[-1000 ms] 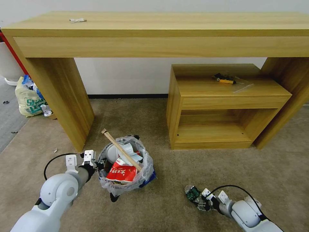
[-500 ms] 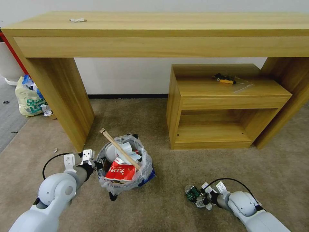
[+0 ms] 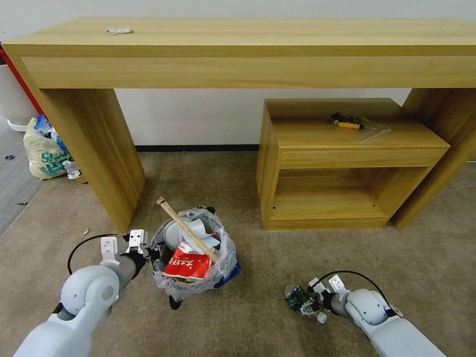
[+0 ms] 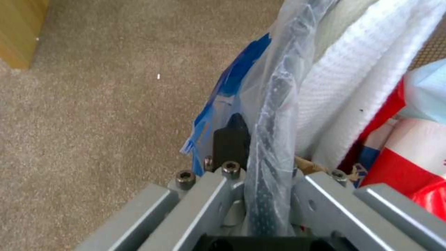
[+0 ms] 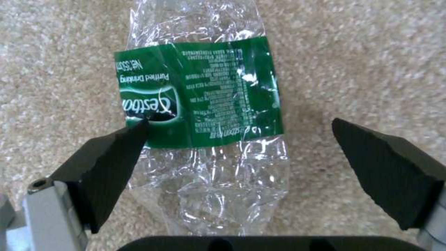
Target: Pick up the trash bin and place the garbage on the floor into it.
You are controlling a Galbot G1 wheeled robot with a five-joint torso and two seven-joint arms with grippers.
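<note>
The trash bin (image 3: 194,258), black with a crinkly clear bag, stands on the beige floor (image 3: 258,248) and holds a red wrapper (image 3: 187,265), a wooden stick (image 3: 188,230) and white papers. My left gripper (image 3: 148,254) is shut on its rim; the left wrist view shows the fingers (image 4: 223,195) clamping the bagged rim (image 4: 274,104). One piece of garbage, a crushed clear plastic bottle (image 3: 297,297) with a green label (image 5: 204,104), lies on the carpet. My right gripper (image 3: 311,305) is open around it, its black pads (image 5: 116,160) on either side of the bottle, right gripper (image 5: 240,125) low over it.
A long wooden desk (image 3: 248,49) spans the back, its leg (image 3: 99,148) just beyond the bin. A low wooden cabinet (image 3: 342,163) stands at the right. A pale-yellow shopping bag (image 3: 44,151) sits far left by the grey carpet strip (image 3: 15,178). A small scrap (image 3: 85,230) lies near the leg.
My right arm has swung in toward the bottle and the gripper has settled lower around it. The left gripper and the bin have barely moved.
</note>
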